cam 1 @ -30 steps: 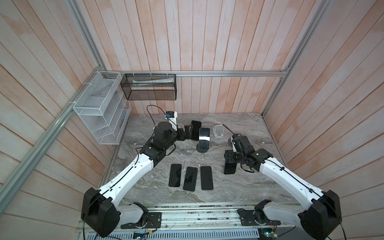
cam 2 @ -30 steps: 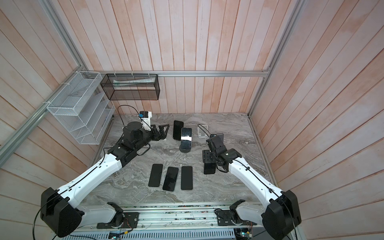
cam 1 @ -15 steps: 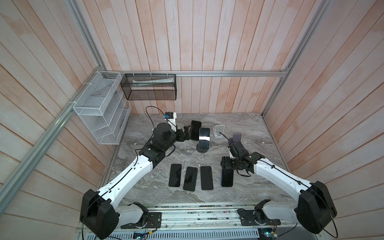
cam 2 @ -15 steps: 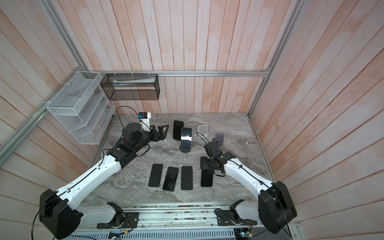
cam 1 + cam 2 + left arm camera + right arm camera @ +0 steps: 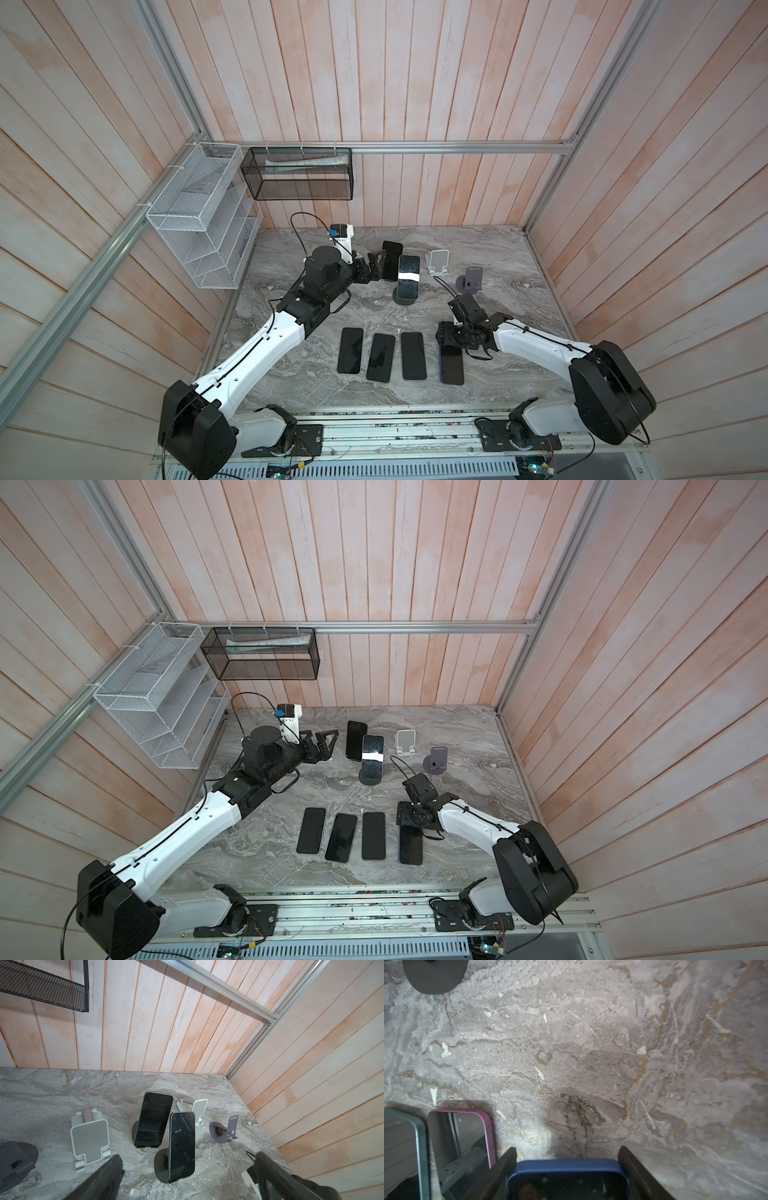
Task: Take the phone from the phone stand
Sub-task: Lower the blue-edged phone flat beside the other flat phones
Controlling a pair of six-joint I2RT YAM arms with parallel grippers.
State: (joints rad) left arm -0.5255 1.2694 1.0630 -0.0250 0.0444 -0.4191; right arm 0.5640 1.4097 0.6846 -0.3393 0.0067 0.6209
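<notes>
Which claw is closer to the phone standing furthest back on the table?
Left. The left claw is open right beside the rear phone; the right claw is far forward, gripping the blue-cased phone in the front row.

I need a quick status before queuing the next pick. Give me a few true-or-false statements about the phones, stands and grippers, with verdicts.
1. The rear phone and the reflecting phone each sit on a stand. True.
2. The left gripper is shut on a phone. False: it is open and holds nothing.
3. The purple stand holds a phone. False: it is empty.
4. The right gripper has the blue phone between its fingers. True.
</notes>
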